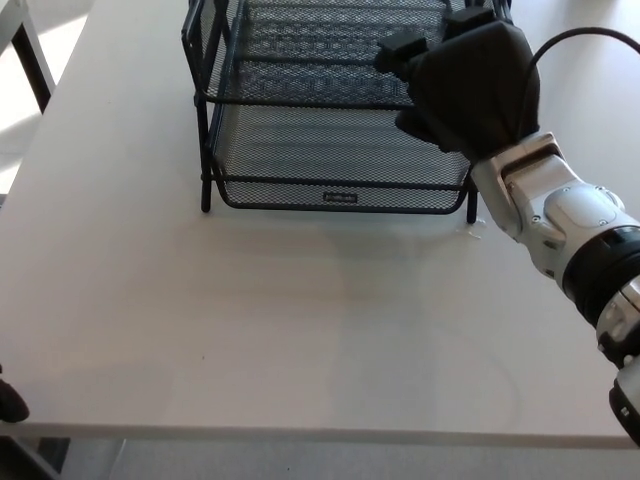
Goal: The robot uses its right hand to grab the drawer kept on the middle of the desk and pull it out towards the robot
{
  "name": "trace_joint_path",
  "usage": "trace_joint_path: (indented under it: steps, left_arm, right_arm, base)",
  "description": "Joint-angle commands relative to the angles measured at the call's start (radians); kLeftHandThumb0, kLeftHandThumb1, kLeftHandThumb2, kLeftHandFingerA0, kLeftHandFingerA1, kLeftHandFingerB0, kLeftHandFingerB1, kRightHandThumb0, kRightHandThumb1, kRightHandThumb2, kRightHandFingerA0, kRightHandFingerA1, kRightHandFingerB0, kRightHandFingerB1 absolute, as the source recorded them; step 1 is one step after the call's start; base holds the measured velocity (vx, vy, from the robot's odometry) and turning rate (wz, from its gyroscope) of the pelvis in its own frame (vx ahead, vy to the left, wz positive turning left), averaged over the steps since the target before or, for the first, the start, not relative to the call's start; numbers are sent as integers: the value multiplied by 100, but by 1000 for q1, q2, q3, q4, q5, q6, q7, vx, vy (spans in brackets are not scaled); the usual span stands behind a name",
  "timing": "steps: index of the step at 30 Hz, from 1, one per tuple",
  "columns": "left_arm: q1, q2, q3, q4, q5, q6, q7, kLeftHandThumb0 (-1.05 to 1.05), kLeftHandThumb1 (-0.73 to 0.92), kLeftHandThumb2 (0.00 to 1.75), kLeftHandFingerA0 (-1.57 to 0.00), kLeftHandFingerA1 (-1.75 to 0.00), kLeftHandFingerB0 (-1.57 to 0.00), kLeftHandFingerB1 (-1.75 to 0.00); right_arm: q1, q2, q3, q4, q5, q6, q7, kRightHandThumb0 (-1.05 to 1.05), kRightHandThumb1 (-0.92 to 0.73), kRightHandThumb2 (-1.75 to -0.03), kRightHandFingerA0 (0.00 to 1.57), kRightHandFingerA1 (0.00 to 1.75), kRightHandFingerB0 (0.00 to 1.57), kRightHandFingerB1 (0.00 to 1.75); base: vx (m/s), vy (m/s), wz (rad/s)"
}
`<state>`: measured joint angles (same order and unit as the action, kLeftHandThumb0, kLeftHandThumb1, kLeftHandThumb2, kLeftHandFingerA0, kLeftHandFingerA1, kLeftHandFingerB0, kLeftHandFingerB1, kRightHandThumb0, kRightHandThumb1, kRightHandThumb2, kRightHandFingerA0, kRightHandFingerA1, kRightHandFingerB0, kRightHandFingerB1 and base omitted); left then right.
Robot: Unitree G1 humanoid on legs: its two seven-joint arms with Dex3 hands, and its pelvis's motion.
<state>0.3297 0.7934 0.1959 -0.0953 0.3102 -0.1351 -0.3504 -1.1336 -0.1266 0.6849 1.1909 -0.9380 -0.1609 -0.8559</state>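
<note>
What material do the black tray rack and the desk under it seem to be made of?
The tray rack looks like black-coated metal: fine see-through wire mesh in thin rod frames. The desk looks like a pale matte laminate or painted board, smooth with soft reflections; the core is not visible.

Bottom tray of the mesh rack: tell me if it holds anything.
Empty. The bottom tray shows only bare mesh where visible; its right rear part is hidden behind the right hand.

drawer (330, 150): black wire mesh | desk (250, 310): plain pale beige | right hand (465, 85): black | forearm (560, 215): white-grey
</note>
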Motion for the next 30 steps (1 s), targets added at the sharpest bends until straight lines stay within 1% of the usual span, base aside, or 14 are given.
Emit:
trace_joint_path:
  steps: [1, 2, 5, 6, 10, 11, 12, 15, 16, 20, 22, 24, 28, 30]
  left_arm:
    - [10, 4, 6, 1, 8, -14, -4, -33, 60, 58, -78, -86, -74, -57]
    - [8, -1, 9, 5, -4, -13, -7, -32, 60, 58, -79, -87, -75, -56]
    - [9, 2, 7, 6, 8, -18, -2, -33, 61, 57, -78, -85, -75, -56]
    - [9, 1, 7, 6, 9, -20, 0, -31, 60, 57, -78, -85, -76, -56]
    - [6, 2, 9, 7, 3, -16, -6, -31, 59, 58, -80, -85, -75, -56]
    - [8, 1, 11, 10, 2, -19, -4, -31, 59, 58, -80, -85, -75, -56]
    - [8, 0, 12, 9, -2, -20, -5, -31, 60, 58, -80, -86, -75, -57]
    - [11, -1, 13, 14, -5, -33, -4, -32, 60, 58, -79, -87, -75, -58]
    - [11, 0, 13, 13, -3, -33, -5, -32, 60, 57, -79, -88, -75, -58]
    - [12, -3, 14, 11, 4, -31, 0, -32, 60, 58, -81, -88, -75, -59]
    - [14, -3, 15, 3, 4, -21, -5, -31, 61, 57, -79, -86, -75, -57]
    - [14, -4, 16, 4, 2, -23, -6, -33, 60, 58, -79, -88, -75, -58]
    - [19, -3, 21, 7, 1, -28, -2, -32, 60, 57, -79, -88, -75, -57]
    - [20, -5, 20, 13, -3, -30, -6, -30, 59, 58, -80, -85, -75, -57]
  right_arm:
    - [3, -7, 9, -2, -8, -28, -87, -49, -48, -55, 97, 100, 95, 70]
    - [5, -11, 7, -7, -3, -33, -73, -48, -51, -55, 94, 100, 93, 72]
    - [17, -19, 14, -25, -9, -20, -74, -48, -52, -57, 94, 100, 91, 68]
    - [26, -22, 14, -37, -9, -14, -79, -47, -51, -56, 95, 96, 93, 68]
    - [60, -35, 12, -80, -8, -14, -88, -44, -51, -55, 96, 94, 94, 66]
    - [67, -38, 14, -90, -10, -14, -86, -44, -51, -55, 96, 94, 94, 66]
    - [76, -41, 20, -99, -25, 3, -127, -47, -48, -55, 101, 94, 97, 68]
    - [105, -55, 18, -143, -26, -9, -130, -47, -47, -55, 101, 97, 97, 70]
    - [125, -65, 20, -173, -32, -4, -133, -47, -48, -55, 100, 96, 96, 69]
    - [196, -100, 25, -275, -57, 16, -149, -48, -48, -55, 100, 98, 96, 69]
    - [228, -120, 22, -332, -64, 22, -128, -48, -48, -56, 99, 99, 96, 67]
    - [271, -144, 15, -406, -73, 37, -113, -47, -49, -56, 98, 96, 96, 65]
    - [336, -176, 2, -521, -87, 58, -90, -45, -49, -56, 99, 94, 96, 62]
    - [389, -211, -5, -609, -107, 64, -102, -45, -47, -56, 103, 90, 100, 60]
  base:
    - [0, 0, 0]
    - [0, 0, 0]
    - [0, 0, 0]
    - [0, 0, 0]
    - [0, 0, 0]
    - [0, 0, 0]
    - [0, 0, 0]
    - [0, 0, 0]
    - [0, 0, 0]
    - [0, 0, 0]
    - [0, 0, 0]
    - [0, 0, 0]
    - [0, 0, 0]
    - [0, 0, 0]
